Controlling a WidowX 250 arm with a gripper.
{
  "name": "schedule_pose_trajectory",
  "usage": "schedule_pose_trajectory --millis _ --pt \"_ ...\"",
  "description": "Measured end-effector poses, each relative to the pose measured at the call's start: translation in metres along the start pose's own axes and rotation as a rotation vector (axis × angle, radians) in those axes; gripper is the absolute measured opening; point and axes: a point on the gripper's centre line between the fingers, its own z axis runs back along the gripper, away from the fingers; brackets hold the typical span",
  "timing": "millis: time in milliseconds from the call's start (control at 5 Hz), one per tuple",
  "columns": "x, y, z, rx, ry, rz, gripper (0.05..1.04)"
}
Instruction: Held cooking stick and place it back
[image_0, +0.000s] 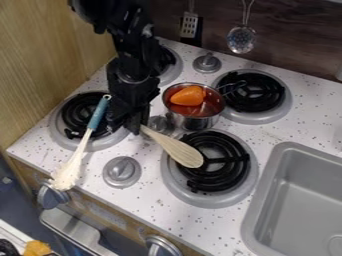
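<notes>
Wooden spatula (180, 148): pale, rounded blade over the burner (235, 175) nearest the sink (262, 187), tapering toward the tool (130, 122).
Tool state: clenched.
Hidden: handle end, obscured at the tool.
Cut off: arm (130, 32), at the upper edge.

Food (189, 96) in pot (194, 121); sink (257, 200) right of burners (210, 168)
</notes>
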Motion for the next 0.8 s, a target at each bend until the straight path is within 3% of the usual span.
schedule_pose_trajectory --millis 600,800 --pt "0.0105 -0.0052 -0.0021 -0.018 -0.03 0.024 0.156" --pt "0.0088 -0.0052 -0.0025 -0.021 -0.024 0.031 0.345"
